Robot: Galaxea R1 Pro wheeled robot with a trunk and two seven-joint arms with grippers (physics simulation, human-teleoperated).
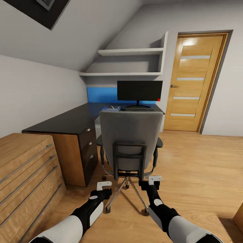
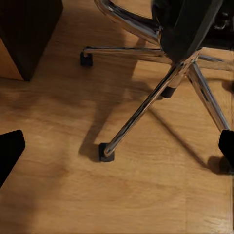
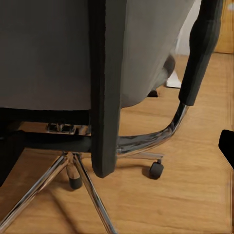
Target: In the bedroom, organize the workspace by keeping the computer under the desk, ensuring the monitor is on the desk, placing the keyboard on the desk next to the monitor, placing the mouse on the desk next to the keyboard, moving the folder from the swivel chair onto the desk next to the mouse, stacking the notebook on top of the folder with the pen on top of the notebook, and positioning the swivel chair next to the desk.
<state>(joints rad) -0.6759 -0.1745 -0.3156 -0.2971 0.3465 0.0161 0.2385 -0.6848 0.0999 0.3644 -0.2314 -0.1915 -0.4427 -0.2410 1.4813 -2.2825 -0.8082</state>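
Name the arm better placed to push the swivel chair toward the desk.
Right, probably, by a small margin. The right gripper sits nearer the swivel chair backrest frame, its wrist view close on it; the left gripper hangs lower, facing the chrome base.

**Both arms forward and low, grippers empty**

Left arm reaches in from the lower left of the head view, forearm white, wrist black; left gripper (image 1: 104, 185) white-tipped, fingers (image 2: 9, 148) spread wide apart, nothing between them. Right arm mirrors it from the lower right, slightly further forward; right gripper (image 1: 155, 180) likewise empty, one dark fingertip (image 3: 227, 144) showing at the frame edge.
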